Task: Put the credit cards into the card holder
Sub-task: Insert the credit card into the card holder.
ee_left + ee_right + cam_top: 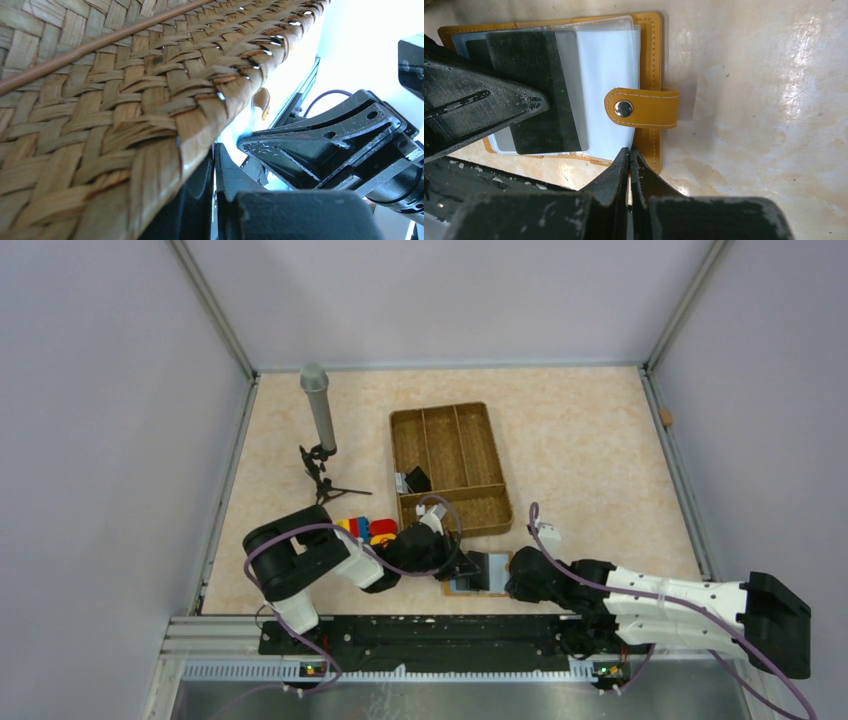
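A dark flat card (pixel 541 95) is gripped over the open tan-orange leather card holder (pixel 649 60).
It is pinched from the left by the left gripper (pixel 544 102); the right gripper (pixel 629 152) is shut at the holder's right edge.

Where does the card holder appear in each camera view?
Top external: card holder low centre, just below the woven tray.
Left wrist: only a small orange bit past the tray's edge, perhaps its tab.
Right wrist: open, upper left.
Shared landmark: the black right end effector, beside the holder.
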